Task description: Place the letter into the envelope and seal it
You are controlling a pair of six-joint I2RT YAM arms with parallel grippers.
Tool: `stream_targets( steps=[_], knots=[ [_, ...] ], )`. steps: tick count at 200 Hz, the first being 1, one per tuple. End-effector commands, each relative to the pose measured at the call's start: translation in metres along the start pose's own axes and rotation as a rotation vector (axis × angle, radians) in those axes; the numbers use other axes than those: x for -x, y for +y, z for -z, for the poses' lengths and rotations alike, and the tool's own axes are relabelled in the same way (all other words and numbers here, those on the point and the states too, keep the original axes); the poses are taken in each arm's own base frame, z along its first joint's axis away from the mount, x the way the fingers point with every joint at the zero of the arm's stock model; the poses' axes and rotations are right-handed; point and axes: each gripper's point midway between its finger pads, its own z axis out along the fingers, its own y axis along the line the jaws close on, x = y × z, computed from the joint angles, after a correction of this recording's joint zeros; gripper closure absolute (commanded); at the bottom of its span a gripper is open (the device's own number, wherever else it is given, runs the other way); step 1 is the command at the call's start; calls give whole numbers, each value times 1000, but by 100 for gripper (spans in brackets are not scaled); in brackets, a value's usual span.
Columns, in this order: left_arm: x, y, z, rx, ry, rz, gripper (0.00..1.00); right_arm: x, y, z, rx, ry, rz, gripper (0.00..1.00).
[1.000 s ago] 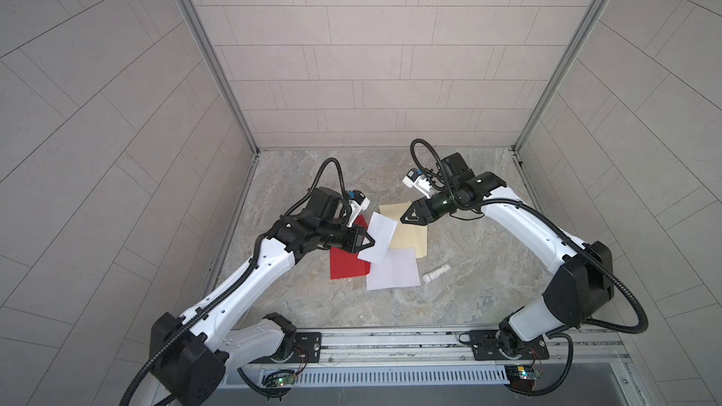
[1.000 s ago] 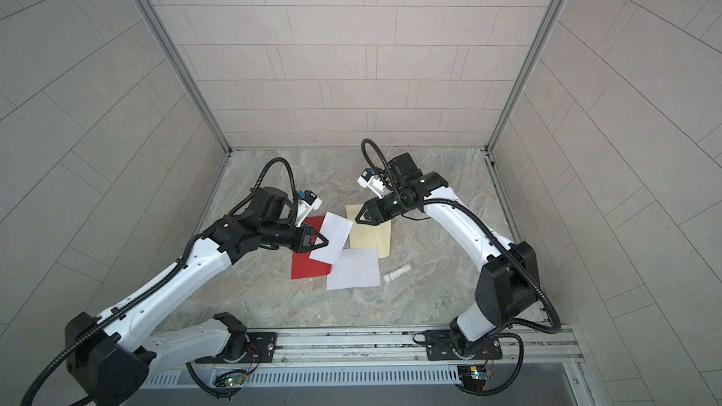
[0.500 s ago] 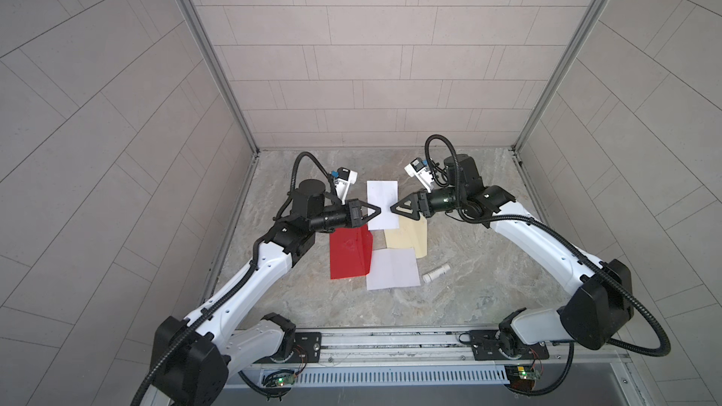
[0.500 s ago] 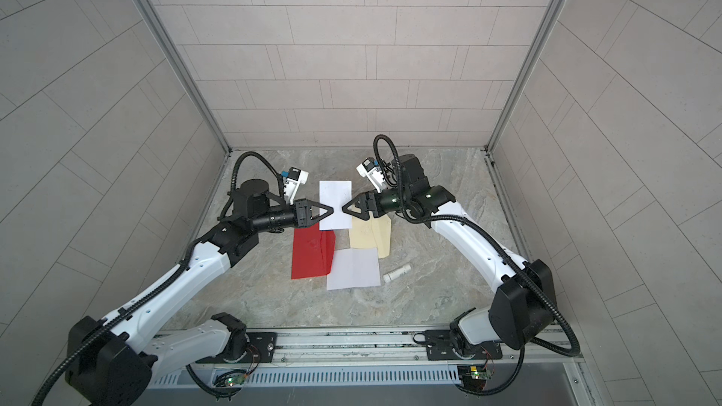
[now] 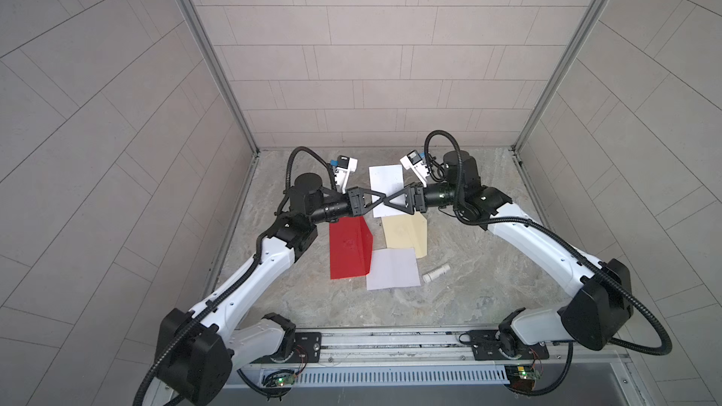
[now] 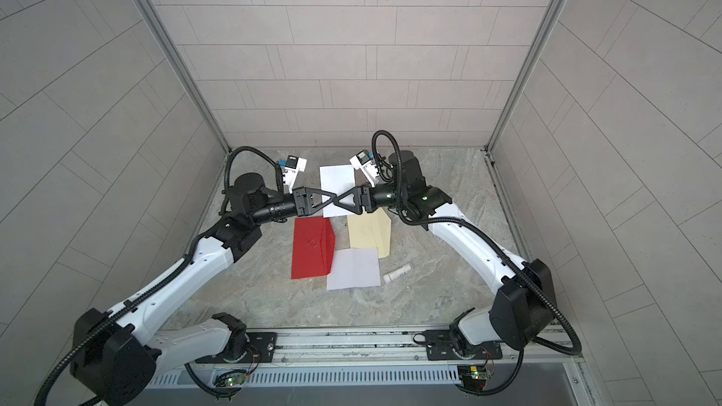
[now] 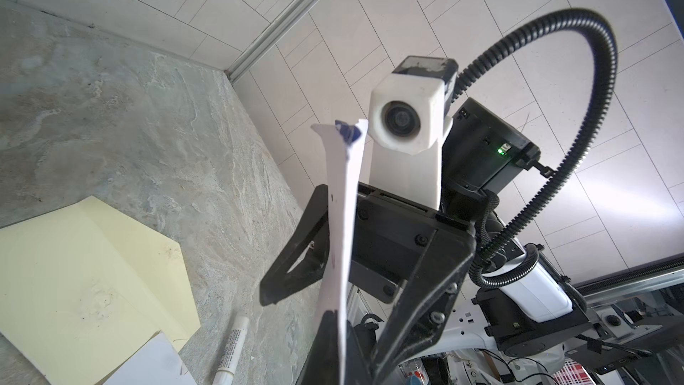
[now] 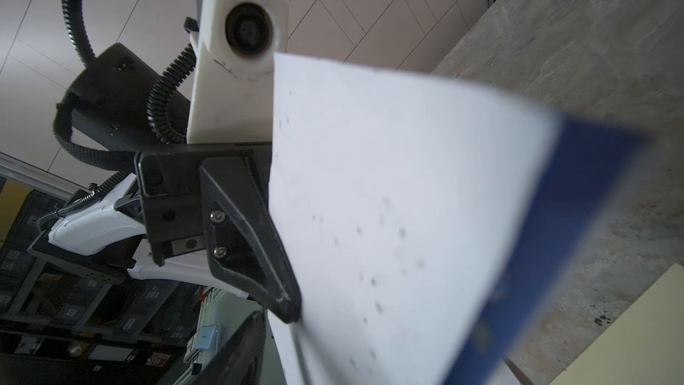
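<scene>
Your left gripper (image 5: 378, 197) is clenched on the white letter (image 5: 386, 177), holding it upright in the air above the back of the table (image 5: 469, 290). Your right gripper (image 5: 391, 200) meets it tip to tip, jaws parted on either side of the sheet. On the table lie a red envelope (image 5: 349, 248) and a cream envelope (image 5: 404, 236) side by side, with a glue stick (image 5: 436, 272) near them.

Meeting tip to tip above the middle: left end effector (image 5: 378, 199), right end effector (image 5: 388, 201), raised white sheet (image 5: 386, 183) between them, barring passage across.
Covering bench (image 5: 488, 275) beneath: red envelope (image 5: 349, 248), cream envelope (image 5: 404, 234), flat white sheet (image 5: 392, 274), glue stick (image 5: 436, 273).
Lying bare for passage: stretch right of glue stick, front strip.
</scene>
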Motion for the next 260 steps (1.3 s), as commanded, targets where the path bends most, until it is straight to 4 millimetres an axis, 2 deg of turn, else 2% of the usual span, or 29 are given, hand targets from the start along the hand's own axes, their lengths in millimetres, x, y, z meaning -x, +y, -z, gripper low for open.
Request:
stream_targets(
  steps=[1, 28, 55, 60, 66, 77, 94, 102, 105, 124, 133, 154, 180, 203, 243, 260],
  knots=[
    [9, -3, 3, 0, -26, -30, 100, 10, 22, 13, 5, -39, 68, 48],
    [6, 4, 5, 27, -30, -27, 100, 8, 15, 13, -28, -41, 53, 66],
    [4, 12, 7, 55, -41, -17, 100, 4, -1, 4, -68, -29, 18, 96],
    [4, 16, 8, 72, -46, -11, 100, 3, -4, 1, -79, -26, 13, 100],
    [4, 24, 10, 106, -55, 0, 100, 2, -9, -3, -97, -24, 6, 100],
    [6, 48, 20, 211, -93, 43, 80, -3, -19, -10, -145, -12, 5, 100],
    [2, 110, 56, 495, -180, 157, 41, -16, -44, -21, -270, 29, 4, 100],
    [-7, 140, 80, 667, -210, 205, 30, -26, -58, -26, -331, 67, 2, 100],
    [-12, 150, 90, 727, -213, 218, 29, -32, -63, -29, -352, 88, -1, 100],
    [-49, 198, 151, 1111, -213, 294, 29, -67, -91, -49, -441, 221, -19, 100],
    [-66, 210, 163, 1195, -165, 312, 29, -86, -99, -60, -451, 297, -28, 100],
    [-100, 224, 161, 1217, -28, 378, 31, -127, -114, -85, -467, 452, -35, 100],
    [-129, 237, 155, 1210, 85, 447, 35, -151, -129, -101, -491, 532, -109, 100],
    [-147, 248, 155, 1217, 121, 472, 35, -154, -144, -100, -569, 545, -163, 100],
    [-168, 263, 145, 1179, 143, 523, 35, -153, -159, -88, -673, 559, -235, 100],
    [-175, 269, 141, 1175, 165, 525, 35, -157, -162, -89, -676, 588, -267, 100]
  ],
)
